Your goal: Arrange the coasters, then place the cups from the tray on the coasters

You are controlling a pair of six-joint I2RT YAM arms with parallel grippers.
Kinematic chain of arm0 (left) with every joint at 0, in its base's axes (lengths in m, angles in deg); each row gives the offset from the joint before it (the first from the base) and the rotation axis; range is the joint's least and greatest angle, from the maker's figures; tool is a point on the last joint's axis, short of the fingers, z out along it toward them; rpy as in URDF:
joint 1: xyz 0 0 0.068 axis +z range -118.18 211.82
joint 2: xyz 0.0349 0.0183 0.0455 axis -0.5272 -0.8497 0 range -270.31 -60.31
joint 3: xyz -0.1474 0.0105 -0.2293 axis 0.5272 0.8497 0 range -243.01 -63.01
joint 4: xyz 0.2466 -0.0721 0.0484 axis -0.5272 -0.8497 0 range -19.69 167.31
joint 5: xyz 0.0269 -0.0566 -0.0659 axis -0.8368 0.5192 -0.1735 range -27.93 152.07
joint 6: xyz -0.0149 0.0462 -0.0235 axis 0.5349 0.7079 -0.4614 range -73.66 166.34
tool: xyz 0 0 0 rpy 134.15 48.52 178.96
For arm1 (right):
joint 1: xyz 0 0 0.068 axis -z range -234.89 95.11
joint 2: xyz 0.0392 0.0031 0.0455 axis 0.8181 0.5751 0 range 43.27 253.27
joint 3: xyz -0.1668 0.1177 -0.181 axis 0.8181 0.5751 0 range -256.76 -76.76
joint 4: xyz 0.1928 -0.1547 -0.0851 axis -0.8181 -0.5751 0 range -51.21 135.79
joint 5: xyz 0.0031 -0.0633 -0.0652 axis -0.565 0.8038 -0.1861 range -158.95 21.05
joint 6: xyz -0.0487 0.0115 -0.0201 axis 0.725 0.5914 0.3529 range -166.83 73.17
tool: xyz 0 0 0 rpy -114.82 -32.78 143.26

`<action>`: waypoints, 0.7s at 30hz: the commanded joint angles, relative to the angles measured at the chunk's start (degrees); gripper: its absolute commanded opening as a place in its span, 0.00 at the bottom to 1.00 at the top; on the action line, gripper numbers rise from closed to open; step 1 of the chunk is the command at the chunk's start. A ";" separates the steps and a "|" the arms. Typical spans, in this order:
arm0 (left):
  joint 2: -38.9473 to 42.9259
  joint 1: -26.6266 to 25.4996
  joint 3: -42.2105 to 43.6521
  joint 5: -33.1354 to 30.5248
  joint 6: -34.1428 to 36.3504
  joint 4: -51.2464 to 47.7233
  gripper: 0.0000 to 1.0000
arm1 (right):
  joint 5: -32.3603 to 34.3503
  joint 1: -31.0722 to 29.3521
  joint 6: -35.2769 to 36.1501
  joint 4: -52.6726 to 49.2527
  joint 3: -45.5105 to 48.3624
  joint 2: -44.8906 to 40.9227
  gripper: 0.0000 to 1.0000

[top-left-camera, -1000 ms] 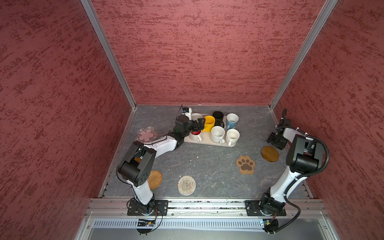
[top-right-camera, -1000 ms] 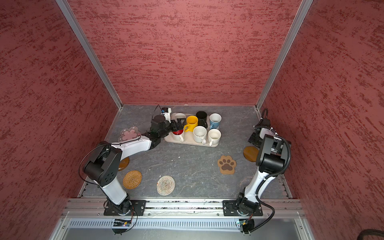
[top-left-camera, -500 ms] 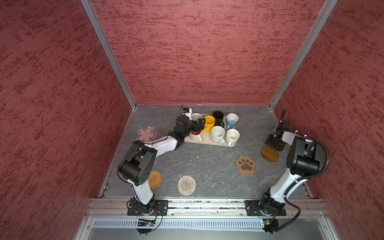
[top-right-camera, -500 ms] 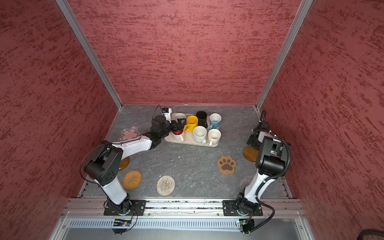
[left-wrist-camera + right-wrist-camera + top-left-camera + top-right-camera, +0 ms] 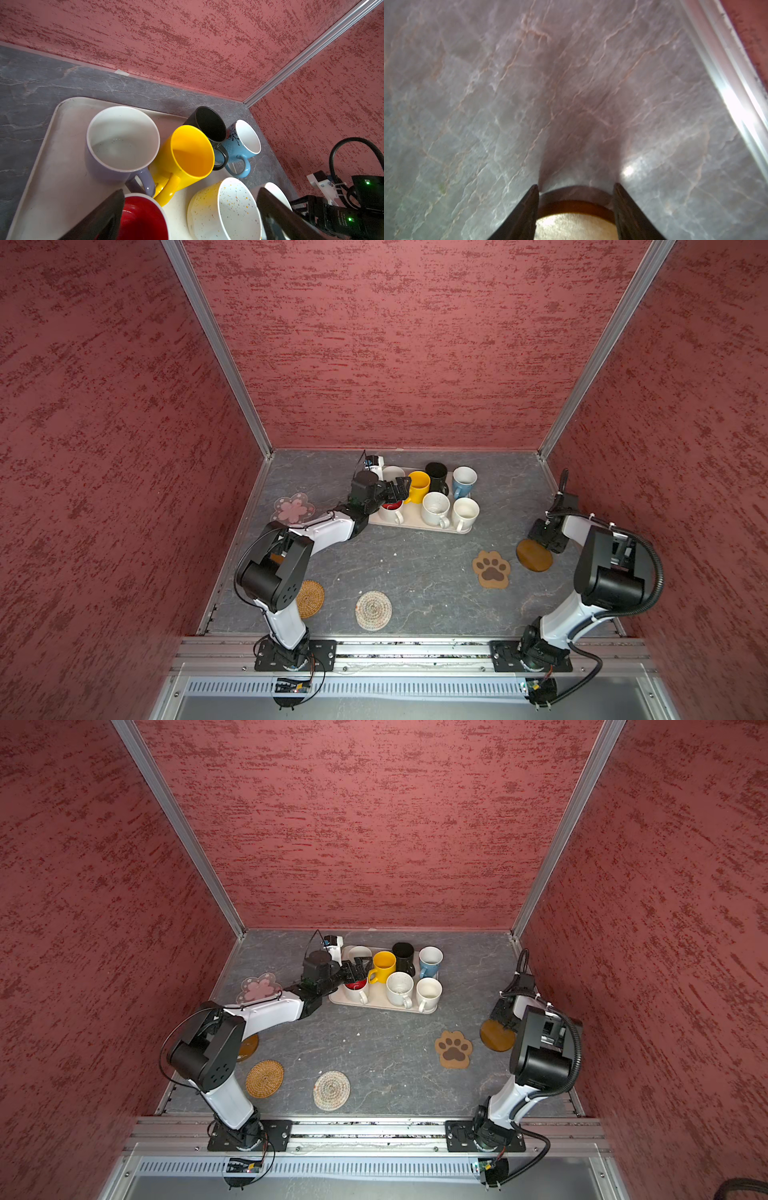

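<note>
The left gripper (image 5: 394, 490) hovered with its jaws spread wide over the pale beige rectangular tray (image 5: 415, 526), just above the white ceramic mug with a red inside (image 5: 390, 508). It held nothing. In the left wrist view one dark finger (image 5: 104, 216) overlapped the rim of this mug. All seven mugs stood upright on the tray. The others were the yellow mug (image 5: 418, 486), the black mug (image 5: 436, 472), the light blue mug (image 5: 464, 480), a white speckled mug (image 5: 435, 507), a plain white mug (image 5: 465, 511) and a pale purple mug (image 5: 388, 472) at the far left corner.

The right gripper (image 5: 575, 188) was about half closed on a brown wooden disc coaster (image 5: 576, 223), with its fingers touching the edge on both sides, near the right wall. Just beside the disc lay the brown paw-shaped coaster (image 5: 491, 569). On the grey stone-patterned table (image 5: 415, 572) also lay the translucent pink flower coaster (image 5: 292, 508), the orange-tan woven round coaster (image 5: 311, 598) and the beige woven round coaster (image 5: 373, 610).
</note>
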 commanded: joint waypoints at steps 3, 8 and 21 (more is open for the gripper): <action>2.00 -0.16 0.92 -0.59 -0.13 1.38 1.00 | 1.34 -2.28 -2.45 -5.28 4.62 -1.10 0.58; 2.09 -0.16 1.09 -0.58 -0.21 1.50 1.00 | 1.37 -2.47 -3.96 -5.80 5.55 -3.84 0.58; 1.95 -1.85 -0.67 -2.16 2.51 -1.75 1.00 | -0.21 -4.21 -4.91 -8.17 -5.47 -9.24 0.68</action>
